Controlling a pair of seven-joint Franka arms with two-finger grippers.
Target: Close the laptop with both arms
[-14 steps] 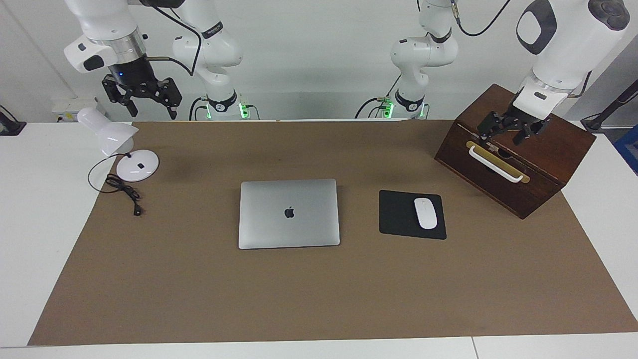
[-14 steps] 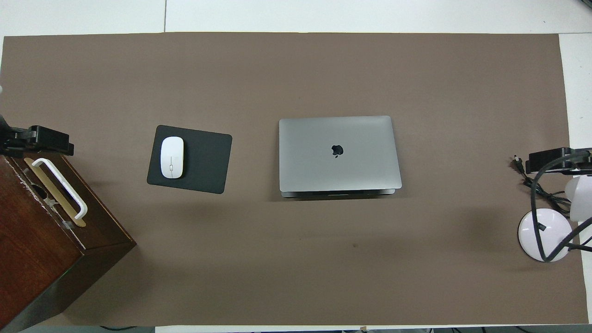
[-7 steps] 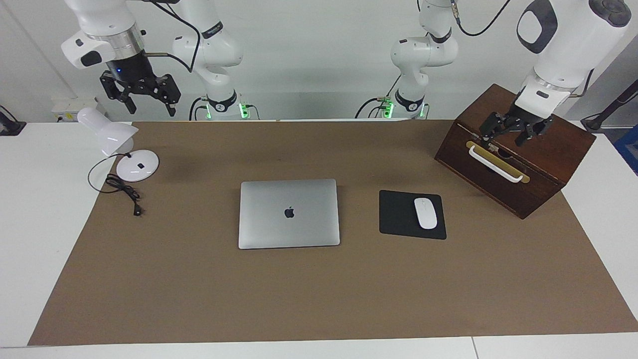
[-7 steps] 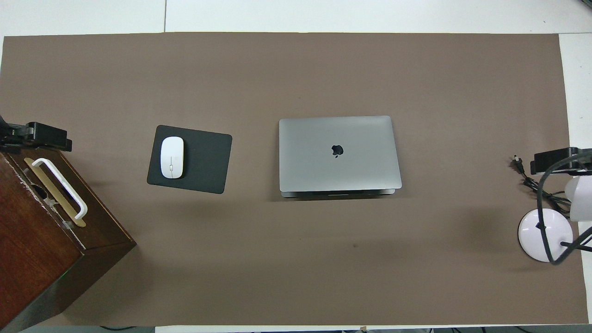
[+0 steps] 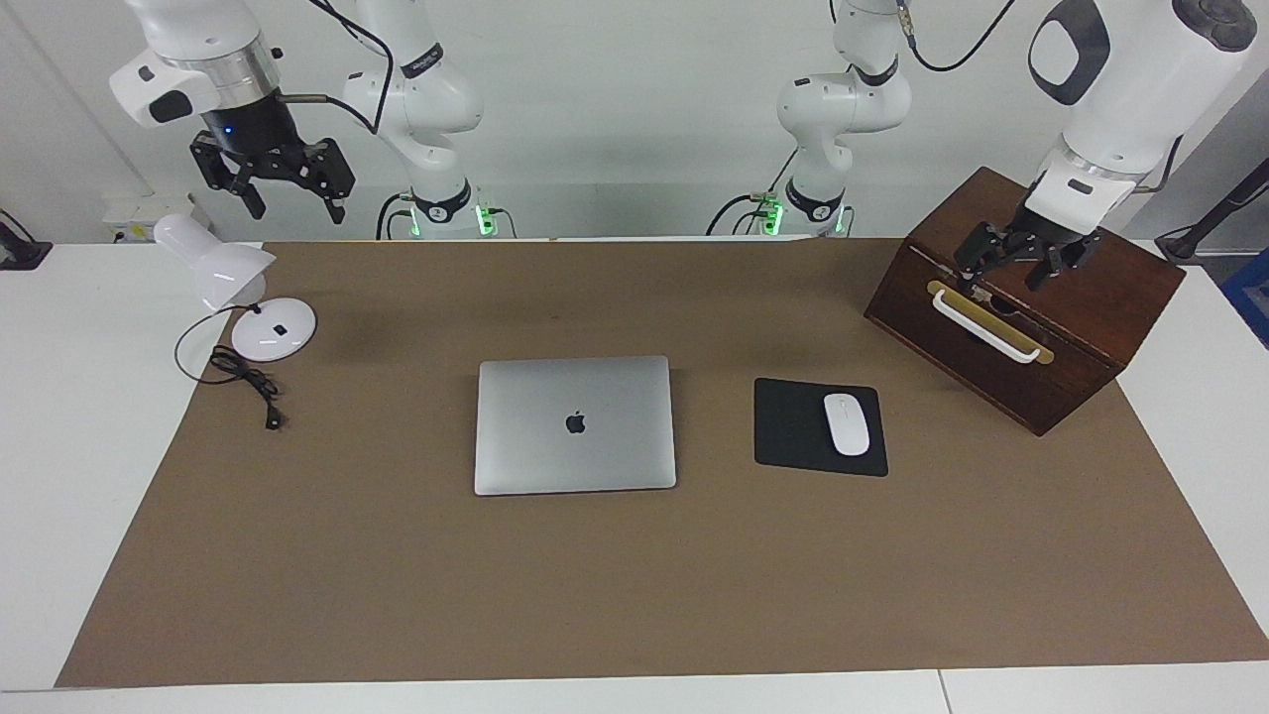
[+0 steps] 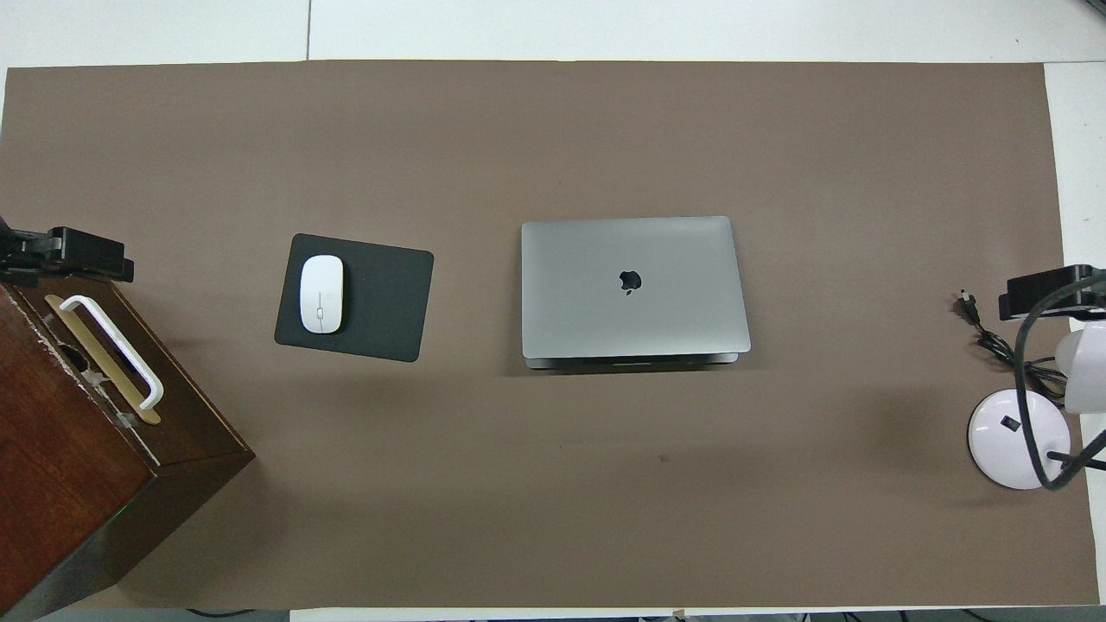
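Facing view: laptop (image 5: 575, 424) shut flat at the centre of the brown mat (image 5: 397, 595), apple logo up. At its 3 o'clock, black mouse pad (image 5: 793, 431) carrying a white mouse (image 5: 847, 423). At its 2 o'clock, wooden box (image 5: 1031, 297) with a white handle (image 5: 986, 325), and above that handle the left gripper (image 5: 1009, 270), fingers spread, holding nothing. At the laptop's 10 o'clock, white desk lamp (image 5: 233, 288) with its black cord (image 5: 243, 382), and high over the lamp the right gripper (image 5: 288, 193), fingers likewise apart and empty. Wrists and bases visible only here.

Overhead view: laptop (image 6: 635, 288) again closed at mat centre, plus a dark sliver of base edge under the lid on the robots' side, hidden from the facing camera. Left gripper (image 6: 67, 255) reduced to a black block at the frame edge, at the laptop's 9 o'clock; right gripper (image 6: 1050, 292) a black block at its 3 o'clock; finger spread unreadable from this angle. Gripper height readable from the facing camera alone.
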